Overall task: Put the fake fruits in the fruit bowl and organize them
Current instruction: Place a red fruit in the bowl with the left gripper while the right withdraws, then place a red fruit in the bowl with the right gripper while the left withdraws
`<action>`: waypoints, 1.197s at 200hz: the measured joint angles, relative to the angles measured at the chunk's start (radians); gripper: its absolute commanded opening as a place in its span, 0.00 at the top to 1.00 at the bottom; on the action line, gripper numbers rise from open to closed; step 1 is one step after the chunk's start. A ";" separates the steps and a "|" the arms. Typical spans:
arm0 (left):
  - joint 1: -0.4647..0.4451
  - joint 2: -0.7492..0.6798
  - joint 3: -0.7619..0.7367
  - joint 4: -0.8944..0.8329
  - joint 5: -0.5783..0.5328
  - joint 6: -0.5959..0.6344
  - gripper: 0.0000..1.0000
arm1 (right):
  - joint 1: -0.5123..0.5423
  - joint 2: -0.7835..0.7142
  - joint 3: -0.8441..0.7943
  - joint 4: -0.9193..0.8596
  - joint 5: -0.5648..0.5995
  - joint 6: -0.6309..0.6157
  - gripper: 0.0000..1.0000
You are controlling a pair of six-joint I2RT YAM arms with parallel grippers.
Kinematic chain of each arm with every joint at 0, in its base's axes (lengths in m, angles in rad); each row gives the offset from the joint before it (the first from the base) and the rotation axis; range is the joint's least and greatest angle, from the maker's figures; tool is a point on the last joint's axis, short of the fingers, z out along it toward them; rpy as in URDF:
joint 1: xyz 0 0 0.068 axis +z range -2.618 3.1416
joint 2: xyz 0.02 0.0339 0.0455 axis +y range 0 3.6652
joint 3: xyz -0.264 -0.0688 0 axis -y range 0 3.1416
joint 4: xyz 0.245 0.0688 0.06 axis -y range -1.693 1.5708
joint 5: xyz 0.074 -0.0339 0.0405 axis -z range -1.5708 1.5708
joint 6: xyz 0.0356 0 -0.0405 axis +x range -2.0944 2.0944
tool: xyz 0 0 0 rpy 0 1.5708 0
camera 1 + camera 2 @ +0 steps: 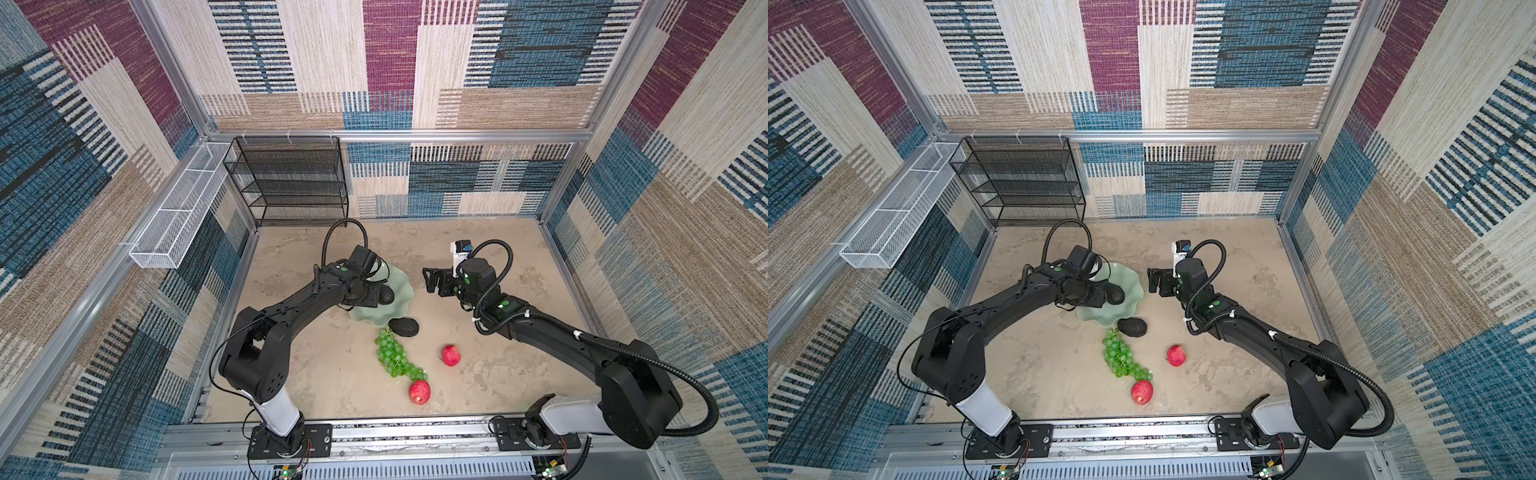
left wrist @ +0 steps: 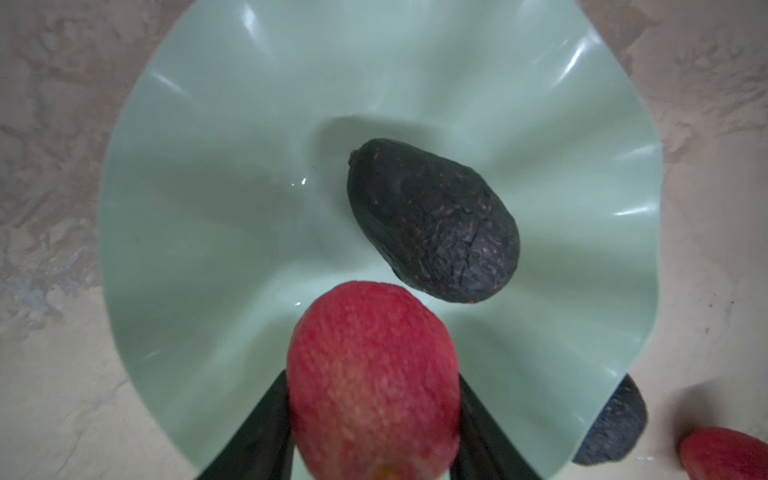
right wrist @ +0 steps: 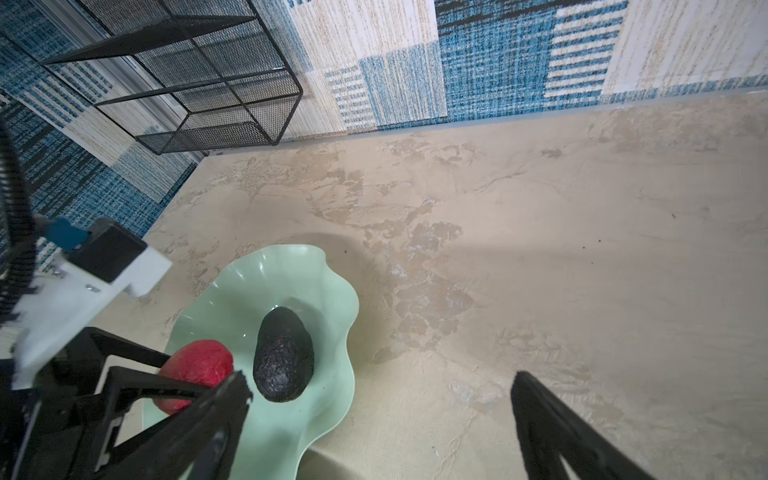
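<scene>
Over the beige counter (image 1: pixel 332 386), the left gripper (image 2: pixel 372 386) is clamping its fingers (image 2: pixel 262 432) on a red apple (image 2: pixel 370 332) likely wanting a low release beside the avocado (image 2: pixel 432 220) in the fruit bowl (image 2: pixel 208 166), the right gripper (image 3: pixel 382 380) gaping.

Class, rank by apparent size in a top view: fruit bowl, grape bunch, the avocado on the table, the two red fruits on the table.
1. fruit bowl, partly hidden
2. grape bunch
3. avocado on the table
4. front red fruit and rear red fruit: too alike to rank
</scene>
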 measured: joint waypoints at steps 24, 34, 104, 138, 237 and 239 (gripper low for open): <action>0.005 0.040 0.013 0.003 0.019 0.016 0.47 | -0.001 0.000 0.000 -0.001 0.006 0.003 0.00; 0.008 0.063 0.024 0.003 0.018 0.025 0.46 | -0.002 0.000 0.000 -0.001 0.006 0.003 0.00; 0.012 0.144 0.048 0.000 0.026 0.034 0.30 | -0.004 0.004 0.000 -0.023 0.006 0.003 0.00; 0.012 0.131 0.049 0.000 0.043 0.034 0.21 | -0.004 0.000 -0.002 -0.074 0.008 0.006 0.01; 0.021 -0.283 0.024 0.068 -0.098 0.057 0.13 | 0.195 -0.161 -0.172 -0.442 0.030 0.210 0.17; 0.023 -0.295 0.020 0.073 -0.105 0.057 0.13 | 0.200 -0.165 -0.175 -0.449 0.032 0.218 0.17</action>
